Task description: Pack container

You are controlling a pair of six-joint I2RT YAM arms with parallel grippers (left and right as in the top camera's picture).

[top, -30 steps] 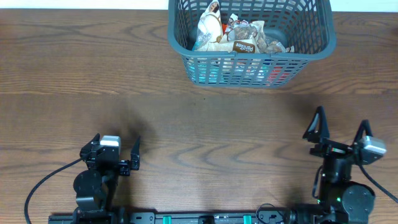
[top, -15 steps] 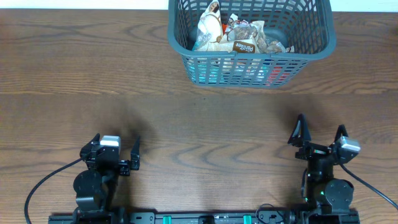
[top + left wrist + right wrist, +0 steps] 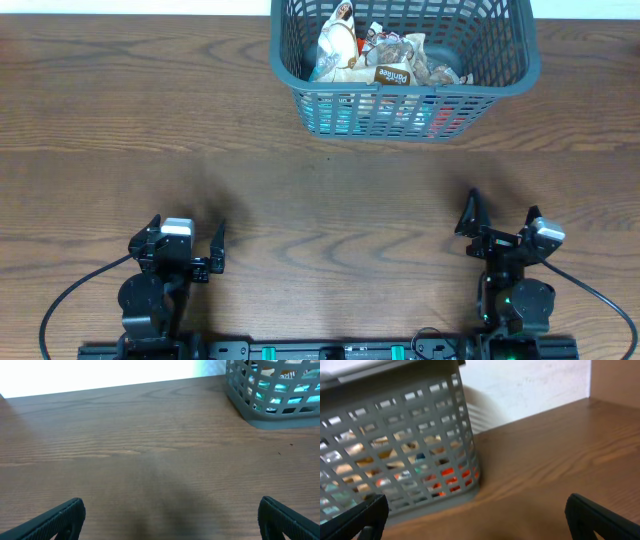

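The container is a dark grey-blue slotted basket at the table's far edge, right of centre, with several snack packets inside. It also shows in the left wrist view at top right and in the right wrist view at left. My left gripper is open and empty near the front left edge. My right gripper is open and empty near the front right edge. Both stand well apart from the container.
The wooden table runs across the whole view. A white wall lies behind the table's far edge. Black cables trail from the arm bases at the front.
My right arm has swung left and back toward its base, its gripper staying open. The left arm and the container have not moved.
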